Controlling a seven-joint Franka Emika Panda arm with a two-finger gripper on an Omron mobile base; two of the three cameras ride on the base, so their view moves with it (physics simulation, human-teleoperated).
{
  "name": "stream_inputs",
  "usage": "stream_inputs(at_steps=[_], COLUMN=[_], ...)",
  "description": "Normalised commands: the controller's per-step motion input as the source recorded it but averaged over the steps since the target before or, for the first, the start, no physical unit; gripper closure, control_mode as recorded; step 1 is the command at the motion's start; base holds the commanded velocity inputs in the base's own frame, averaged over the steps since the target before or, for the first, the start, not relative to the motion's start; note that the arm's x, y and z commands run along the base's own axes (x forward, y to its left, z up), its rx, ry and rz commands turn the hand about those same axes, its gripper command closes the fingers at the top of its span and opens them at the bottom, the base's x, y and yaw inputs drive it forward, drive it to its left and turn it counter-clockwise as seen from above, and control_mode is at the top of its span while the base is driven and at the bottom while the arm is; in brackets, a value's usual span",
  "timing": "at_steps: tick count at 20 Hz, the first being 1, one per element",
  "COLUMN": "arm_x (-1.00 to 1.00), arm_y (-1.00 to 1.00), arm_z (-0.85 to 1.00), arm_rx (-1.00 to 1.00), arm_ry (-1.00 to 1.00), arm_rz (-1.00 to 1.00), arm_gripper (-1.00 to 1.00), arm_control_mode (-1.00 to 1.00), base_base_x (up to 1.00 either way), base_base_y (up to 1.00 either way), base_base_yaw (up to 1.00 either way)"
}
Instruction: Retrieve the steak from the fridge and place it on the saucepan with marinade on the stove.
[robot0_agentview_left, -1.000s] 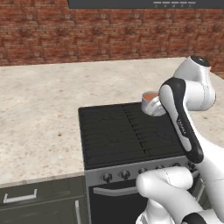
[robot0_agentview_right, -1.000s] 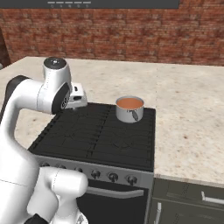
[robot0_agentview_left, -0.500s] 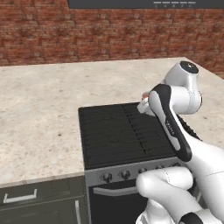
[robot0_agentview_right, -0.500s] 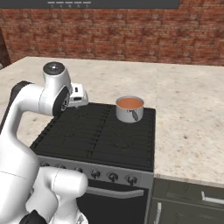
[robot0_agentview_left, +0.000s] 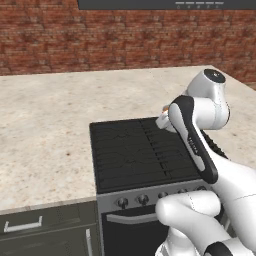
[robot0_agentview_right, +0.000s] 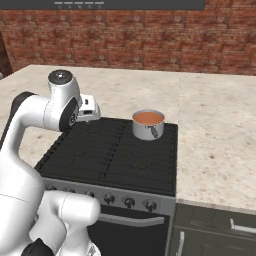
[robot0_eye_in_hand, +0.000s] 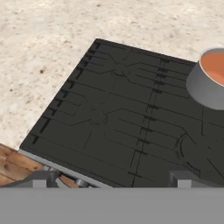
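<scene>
Swung left across the stove, away from the saucepan of marinade at back right; tool wide open, empty. Steak unfetched; fridge trip probably still ahead.

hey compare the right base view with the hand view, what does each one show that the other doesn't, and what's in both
Right base view alone: the brick wall and the saucepan's dark handle.
Hand view alone: wooden floor beyond the stove's edge.
Both: the stove with its dark grates and knobs, the saucepan of orange-red marinade, speckled counter, and the gripper.
</scene>
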Motion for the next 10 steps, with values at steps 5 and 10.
stream_inputs(at_steps=[5, 10], arm_x=[0.0, -0.12], arm_y=[0.0, 0.02], arm_z=[0.0, -0.02], arm_rx=[0.0, -0.01], arm_ry=[0.0, -0.01], arm_rz=[0.01, 0.11], arm_gripper=[-1.0, -1.0], arm_control_mode=[-1.0, 1.0], base_base_x=[0.0, -0.31], base_base_y=[0.0, 0.0], base_base_yaw=[0.0, 0.3])
